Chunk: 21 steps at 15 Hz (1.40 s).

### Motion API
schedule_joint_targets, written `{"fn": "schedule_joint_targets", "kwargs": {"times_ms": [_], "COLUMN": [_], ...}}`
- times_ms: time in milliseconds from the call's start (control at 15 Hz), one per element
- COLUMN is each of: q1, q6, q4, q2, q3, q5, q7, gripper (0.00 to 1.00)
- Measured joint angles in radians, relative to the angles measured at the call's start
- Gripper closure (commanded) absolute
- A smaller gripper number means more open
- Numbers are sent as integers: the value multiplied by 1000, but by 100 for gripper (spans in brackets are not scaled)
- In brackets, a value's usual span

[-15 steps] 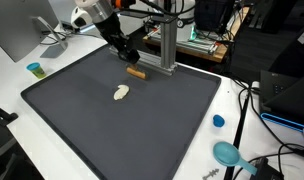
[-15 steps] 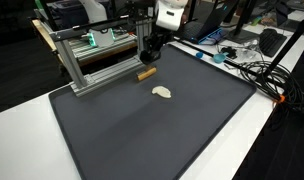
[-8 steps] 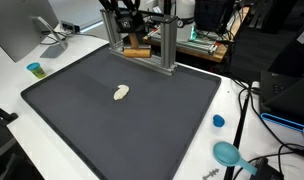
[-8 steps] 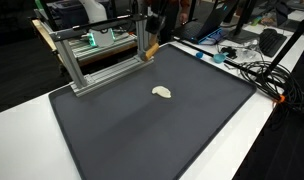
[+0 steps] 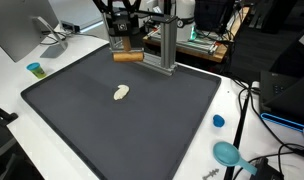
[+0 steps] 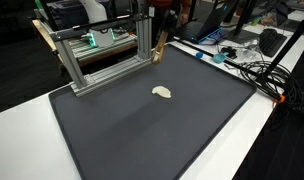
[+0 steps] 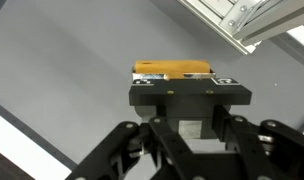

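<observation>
My gripper [image 5: 126, 47] hangs in the air above the far edge of the dark mat [image 5: 142, 130], shut on a small brown stick [image 5: 128, 57]. The stick lies level in one exterior view and hangs almost upright as the brown stick [image 6: 159, 50] below the gripper [image 6: 160, 38]. In the wrist view the stick [image 7: 172, 69] shows as an orange-brown bar just past the black jaws of the gripper [image 7: 183, 82], over the grey mat [image 7: 72, 60]. A small cream-coloured lump [image 5: 121, 94] lies alone on the mat, also seen as the pale lump [image 6: 163, 92].
An aluminium frame [image 5: 168, 45] stands at the mat's far edge, close beside the gripper; the frame [image 6: 102, 62] also shows from its other side. A blue cup [image 5: 34, 69], a blue cap [image 5: 218, 121] and a teal object [image 5: 228, 153] sit on the white table. Cables [image 6: 254, 70] lie beside the mat.
The gripper has risen from the mat with the brown stick in it, up beside the frame, then shifted slightly. The cream lump has not moved.
</observation>
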Motion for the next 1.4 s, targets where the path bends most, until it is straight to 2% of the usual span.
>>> {"fn": "schedule_joint_targets", "kwargs": {"times_ms": [67, 133, 333, 533, 800, 1067, 1133, 1267, 1400], "q1": [0, -1, -1, 1, 0, -27, -40, -70, -85], "q6": [0, 0, 57, 146, 159, 159, 160, 169, 173], "q4": [6, 10, -10, -59, -68, -62, -60, -54, -46], "q2": [7, 10, 4, -9, -16, -18, -15, -6, 3], "q3": [0, 0, 1, 17, 29, 19, 12, -4, -9], "q5": [-2, -3, -10, -47, -51, -51, -51, -51, -51], "q7": [0, 0, -17, -113, -310, -566, -639, -768, -812], "gripper": [54, 79, 79, 79, 79, 79, 54, 54, 54]}}
